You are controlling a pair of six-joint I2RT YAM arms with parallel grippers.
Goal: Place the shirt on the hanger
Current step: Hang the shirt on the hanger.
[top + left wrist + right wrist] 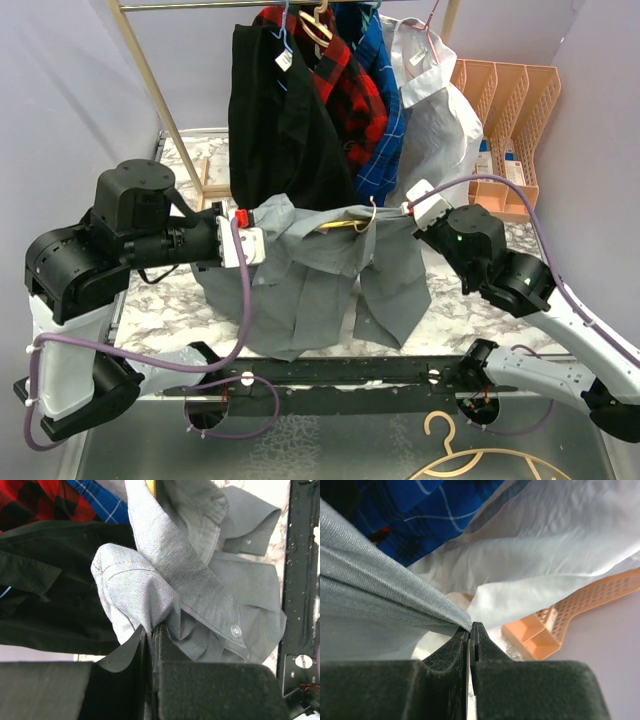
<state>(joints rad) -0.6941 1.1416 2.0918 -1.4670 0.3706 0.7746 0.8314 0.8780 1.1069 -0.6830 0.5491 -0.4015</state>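
Observation:
The light-grey shirt [335,270] hangs stretched between my two grippers above the marble table, its body drooping down. The yellow-gold hanger [352,224] sits inside it, with its hook poking up at the collar; a sliver of the hanger shows at the top of the left wrist view [150,485]. My left gripper [262,236] is shut on the shirt's left shoulder fabric [150,580]. My right gripper [410,208] is shut on the edge of the shirt's right shoulder [375,590].
A clothes rack behind holds a black garment [275,110], a red plaid shirt [345,80], a blue plaid shirt [385,90] and a white shirt [440,110]. Orange trays [510,100] stand at back right. A pale tan hanger [470,462] lies at the near edge.

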